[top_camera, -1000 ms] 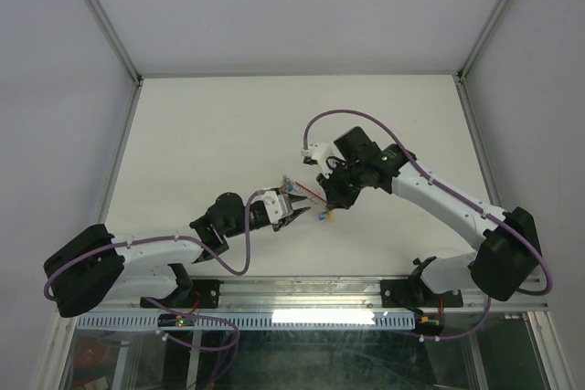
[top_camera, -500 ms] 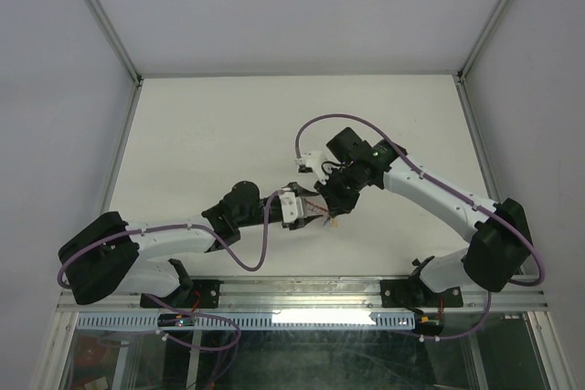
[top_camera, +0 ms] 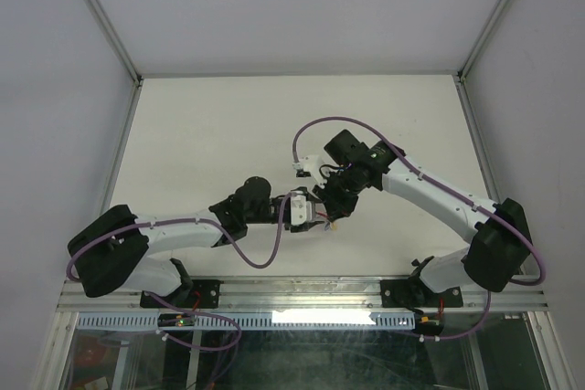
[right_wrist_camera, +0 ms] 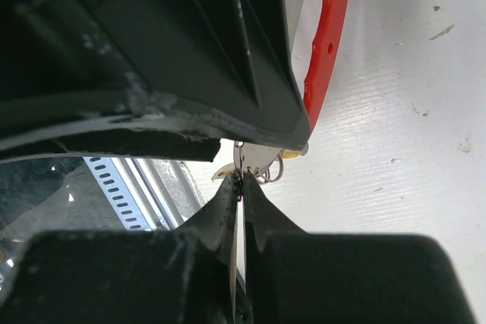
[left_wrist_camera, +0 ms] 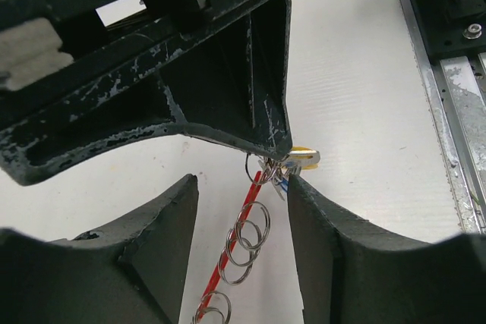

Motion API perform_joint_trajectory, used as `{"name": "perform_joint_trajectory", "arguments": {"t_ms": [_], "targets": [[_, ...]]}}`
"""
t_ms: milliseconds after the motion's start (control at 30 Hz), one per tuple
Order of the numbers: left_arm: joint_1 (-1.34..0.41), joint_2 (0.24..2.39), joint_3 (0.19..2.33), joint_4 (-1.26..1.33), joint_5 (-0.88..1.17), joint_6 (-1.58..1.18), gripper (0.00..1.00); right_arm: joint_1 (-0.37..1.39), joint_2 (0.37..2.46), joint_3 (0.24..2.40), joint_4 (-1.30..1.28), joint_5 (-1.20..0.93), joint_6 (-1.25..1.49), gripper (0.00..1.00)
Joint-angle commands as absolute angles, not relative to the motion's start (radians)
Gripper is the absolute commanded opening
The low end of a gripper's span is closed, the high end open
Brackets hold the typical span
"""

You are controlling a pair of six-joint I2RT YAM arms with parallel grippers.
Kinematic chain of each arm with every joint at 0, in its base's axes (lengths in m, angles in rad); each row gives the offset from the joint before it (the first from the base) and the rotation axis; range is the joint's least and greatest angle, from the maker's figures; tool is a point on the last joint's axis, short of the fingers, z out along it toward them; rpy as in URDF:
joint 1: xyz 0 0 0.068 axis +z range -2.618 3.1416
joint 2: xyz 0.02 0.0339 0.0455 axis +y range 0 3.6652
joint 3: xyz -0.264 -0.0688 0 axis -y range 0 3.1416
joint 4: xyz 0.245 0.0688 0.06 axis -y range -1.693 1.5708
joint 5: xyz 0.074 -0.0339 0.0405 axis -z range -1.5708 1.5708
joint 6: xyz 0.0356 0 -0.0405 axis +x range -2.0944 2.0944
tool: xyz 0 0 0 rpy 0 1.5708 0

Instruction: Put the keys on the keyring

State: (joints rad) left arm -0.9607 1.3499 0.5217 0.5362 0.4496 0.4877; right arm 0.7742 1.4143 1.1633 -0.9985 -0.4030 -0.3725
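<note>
- The work sits close to the near edge of the desk (top_camera: 210, 134), about midway between its left and right edges, where the two arms meet tip to tip.
- The left gripper (left_wrist_camera: 243, 187) has its jaws well apart. The keyring (right_wrist_camera: 328, 51) runs edge-on down the gap between them, and no pad visibly touches it. Whether anything holds it lower down is hidden.
- The right gripper (right_wrist_camera: 240, 187) is closed almost completely, pinching a thin wire loop (right_wrist_camera: 239, 172) at its very tip. A yellow-tagged key (left_wrist_camera: 304, 158) hangs just beyond that tip, touching the cluster at the end of the keyring.
- Several small split rings (left_wrist_camera: 250, 233) lie in a row along the red arc. I cannot tell whether they are threaded on it or only resting against it.
- My judgement: the task is in the middle of threading. The pinched loop is at the keyring's end and looks already seated on it.
- Still to do, as far as I can judge: close the left gripper on the keyring, then release the loop from the right gripper. How many keys remain is not visible.
</note>
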Motion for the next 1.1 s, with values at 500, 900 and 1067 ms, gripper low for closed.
{"name": "perform_joint_trajectory", "arguments": {"t_ms": [500, 900, 1067], "targets": [[-0.971, 1.403, 0.632, 0.430, 0.570, 0.570, 0.25, 0.787, 1.383, 1.219, -0.979, -0.456, -0.388, 0.00], [-0.972, 1.417, 0.679, 0.316, 0.585, 0.616, 0.00, 0.788, 1.384, 1.234, -1.008, -0.439, -0.399, 0.02], [-0.972, 1.417, 0.698, 0.292, 0.568, 0.597, 0.00, 0.787, 1.375, 1.247, -0.995, -0.439, -0.389, 0.16]]}}
